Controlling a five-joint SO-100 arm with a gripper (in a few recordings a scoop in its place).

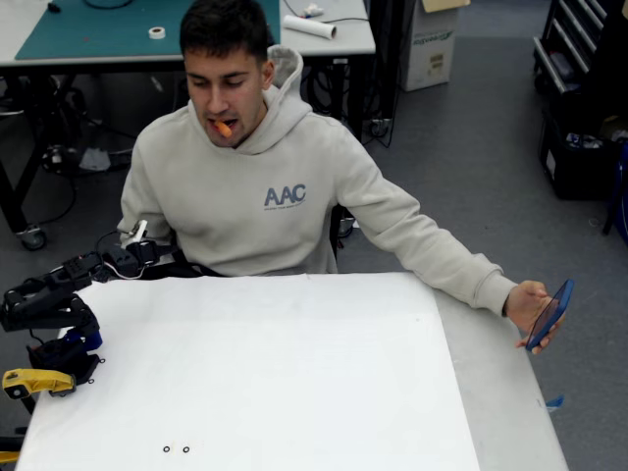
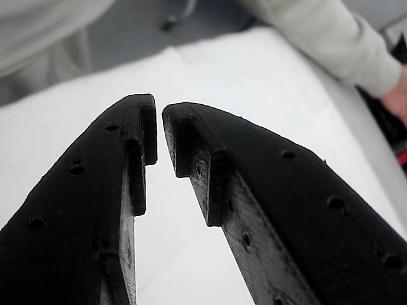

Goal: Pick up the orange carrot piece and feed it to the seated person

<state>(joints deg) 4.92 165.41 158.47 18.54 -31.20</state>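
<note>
So the orange carrot piece (image 1: 224, 128) is sitting in the mouth of the seated person (image 1: 263, 201), sticking out a bit between the lips. The person is sitting at the far edge of the surface (image 1: 294, 373) in the fixed view, wearing a light hoodie with blue letters on the chest, and is reaching one arm out to the right of the picture. That hand (image 1: 525, 306) is hanging just off the right edge of the surface and is holding a blue phone (image 1: 549, 314) tilted up on its side.

The arm is folded low at the left edge of the surface in the fixed view, well apart from the carrot piece. The tool (image 1: 137, 250) is pointing toward the person's side, near the hoodie. In the wrist view the tool (image 2: 159, 136) is barely open: the two black fingers (image 2: 254, 197) are coming close together at the tips with just a thin gap between them, and nothing is sitting in that gap. Past the tips the white surface is showing, with the hoodie sleeve (image 2: 331, 44) running along the top right.

A yellow clamp handle (image 1: 34, 381) is sticking out by the arm's base at the left edge. Two tiny dark rings (image 1: 175, 449) are lying on the white surface near the front edge.
</note>
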